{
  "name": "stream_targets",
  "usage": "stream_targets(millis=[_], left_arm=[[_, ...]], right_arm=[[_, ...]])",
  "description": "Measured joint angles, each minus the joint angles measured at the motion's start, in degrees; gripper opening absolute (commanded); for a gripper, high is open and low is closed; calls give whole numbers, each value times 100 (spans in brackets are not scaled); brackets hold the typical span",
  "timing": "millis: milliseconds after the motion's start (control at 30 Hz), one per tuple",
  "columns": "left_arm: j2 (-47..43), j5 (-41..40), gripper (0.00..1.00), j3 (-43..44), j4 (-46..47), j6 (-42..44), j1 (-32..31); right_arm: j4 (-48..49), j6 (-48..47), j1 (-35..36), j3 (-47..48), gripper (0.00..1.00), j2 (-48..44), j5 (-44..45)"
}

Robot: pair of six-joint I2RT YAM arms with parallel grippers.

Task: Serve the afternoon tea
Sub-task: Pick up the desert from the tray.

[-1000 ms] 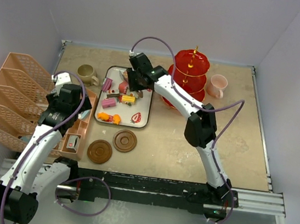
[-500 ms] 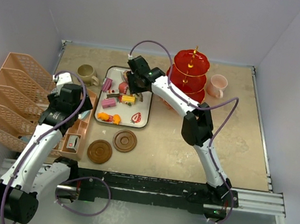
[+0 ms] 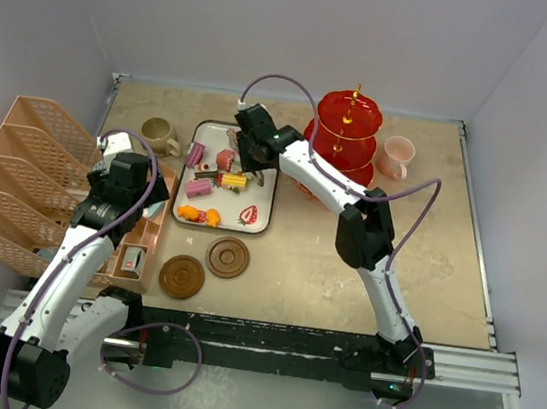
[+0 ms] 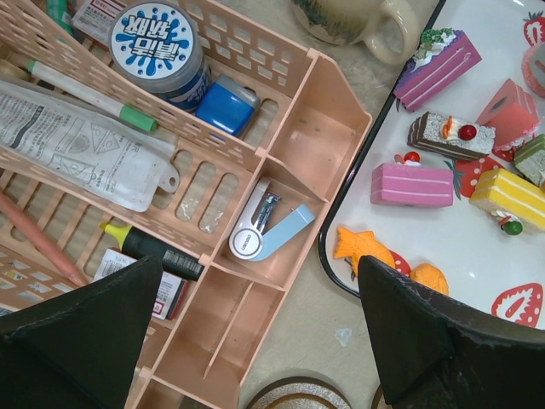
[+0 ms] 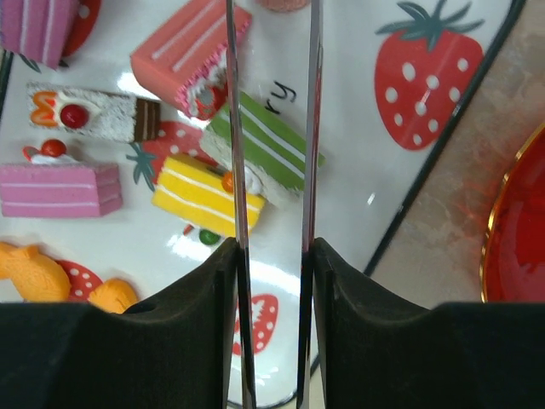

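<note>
Small toy sweets lie on the strawberry tray (image 3: 257, 198). My right gripper (image 3: 251, 151) hangs over them, shut on long metal tweezers (image 5: 238, 204). The tweezers' two arms stand apart on either side of a green cake (image 5: 268, 153), with a yellow cake (image 5: 197, 194) and a red cake (image 5: 189, 53) beside it. The red three-tier stand (image 3: 345, 138) is right of the tray, and the pink mug (image 3: 396, 156) beyond it. The olive mug (image 3: 158, 134) is left of the tray. Two brown coasters (image 3: 227, 257) (image 3: 182, 276) lie in front. My left gripper (image 3: 133, 184) is open and empty above the organizer.
A peach desk organizer (image 3: 24, 182) fills the left side, holding a stapler (image 4: 268, 232), pens and a round tin (image 4: 155, 41). The left wrist view shows the tray's left rim (image 4: 328, 256), a pink cake (image 4: 411, 185) and an orange fish sweet (image 4: 366, 251).
My right arm has shifted slightly over the tray with the tweezers still held. The left arm has not moved.
</note>
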Motion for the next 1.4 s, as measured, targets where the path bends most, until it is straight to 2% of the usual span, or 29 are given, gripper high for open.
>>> stream_targets(millis=[300, 467, 633, 833, 1000, 1233, 1400], left_arm=[[22, 31, 94, 0, 0, 0, 0], [55, 72, 94, 0, 2, 2, 0], [98, 138, 94, 0, 4, 2, 0], [109, 173, 94, 0, 15, 2, 0], [118, 203, 94, 0, 22, 2, 0], [153, 284, 94, 0, 22, 4, 0], [153, 317, 94, 0, 24, 7, 0]], right_arm=[[201, 267, -17, -1390, 37, -1165, 173], [278, 409, -17, -1825, 39, -1394, 162], [262, 476, -17, -1882, 44, -1384, 166], [188, 501, -17, -1700, 46, -1261, 170], [105, 529, -17, -1600, 38, -1204, 188], [118, 649, -17, -1635, 36, -1252, 326], [166, 776, -17, -1880, 36, -1606, 328]])
